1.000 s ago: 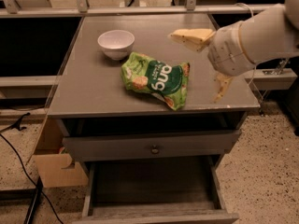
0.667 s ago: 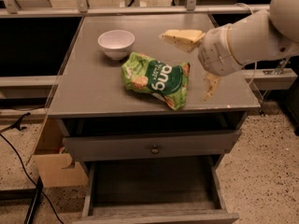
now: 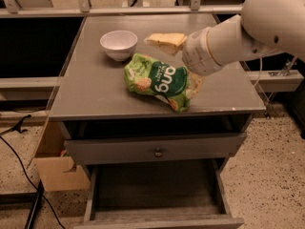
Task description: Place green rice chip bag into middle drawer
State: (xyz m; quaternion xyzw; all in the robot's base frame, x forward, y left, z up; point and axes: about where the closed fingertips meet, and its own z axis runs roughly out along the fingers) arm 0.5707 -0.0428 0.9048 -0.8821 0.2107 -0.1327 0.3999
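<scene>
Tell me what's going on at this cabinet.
A white robot arm reaches in from the right over the grey cabinet top. Its gripper is down at the right end of the green rice chip bag, which lies on the top, not lifted. Below, the middle drawer is pulled open, ready for the bag. A white bowl sits behind the bag, untouched.

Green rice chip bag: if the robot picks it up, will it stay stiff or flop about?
Probably floppy: the green rice chip bag looks crinkled and puffed, so it is likely light too. Its printed film may slip. The gripper sits at the bag's end farthest from the white bowl.
</scene>
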